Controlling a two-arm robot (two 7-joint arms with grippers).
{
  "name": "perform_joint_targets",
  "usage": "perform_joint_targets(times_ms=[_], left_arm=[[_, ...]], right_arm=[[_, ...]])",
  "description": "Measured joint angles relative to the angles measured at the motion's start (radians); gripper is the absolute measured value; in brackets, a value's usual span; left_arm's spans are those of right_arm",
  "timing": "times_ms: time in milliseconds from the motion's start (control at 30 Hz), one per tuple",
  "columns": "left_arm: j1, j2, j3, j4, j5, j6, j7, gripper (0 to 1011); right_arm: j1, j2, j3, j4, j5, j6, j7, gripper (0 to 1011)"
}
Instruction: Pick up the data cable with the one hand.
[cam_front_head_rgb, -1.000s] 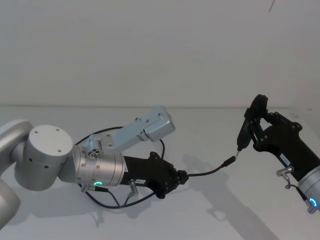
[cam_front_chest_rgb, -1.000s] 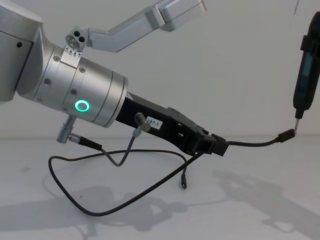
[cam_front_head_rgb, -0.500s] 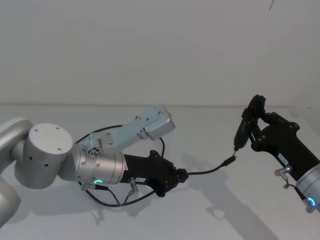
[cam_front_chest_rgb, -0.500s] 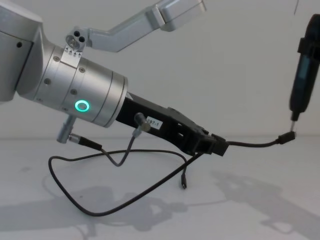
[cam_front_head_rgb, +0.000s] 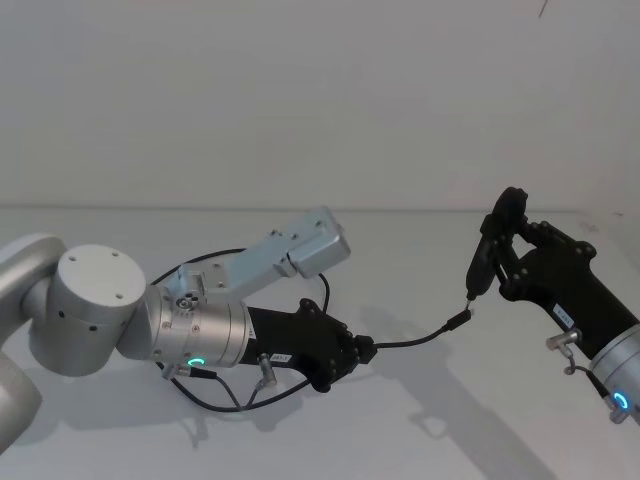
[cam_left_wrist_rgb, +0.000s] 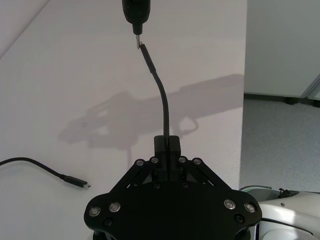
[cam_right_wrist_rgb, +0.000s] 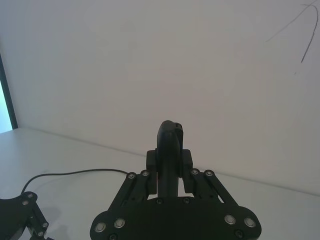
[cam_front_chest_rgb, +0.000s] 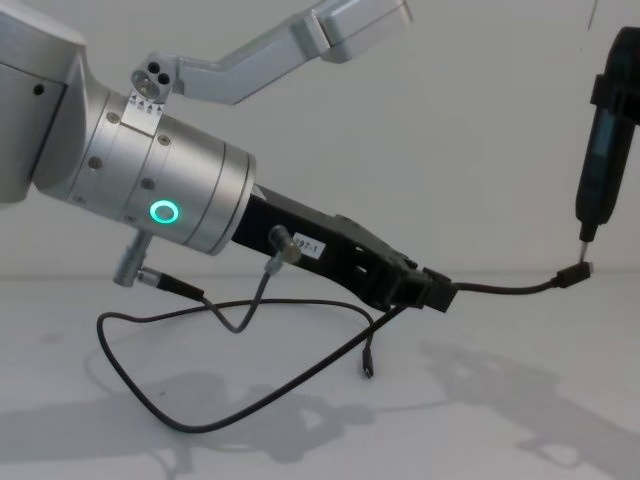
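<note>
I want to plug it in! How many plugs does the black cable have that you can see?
2. One plug pokes out beyond the left claw, just under the pointed black tool held by the right claw. The other plug hangs low beneath the left claw.

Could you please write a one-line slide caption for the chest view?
Left gripper holds the data cable out toward the right gripper's tip.

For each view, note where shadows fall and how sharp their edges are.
Head view: soft grey shadows on the table beneath both arms. Chest view: the data cable casts a blurred double shadow. Left wrist view: the right gripper throws a clearer shadow ahead.
</note>
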Motion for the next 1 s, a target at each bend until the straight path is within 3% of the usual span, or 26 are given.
perform_joint_targets(times_ms=[1000], left_arm=[[0.000, 0.000, 0.000, 0.000, 0.000, 0.000, 0.000, 40]], right_arm=[[0.004, -0.003, 0.002, 0.002, -0.013, -0.002, -0.004, 279]])
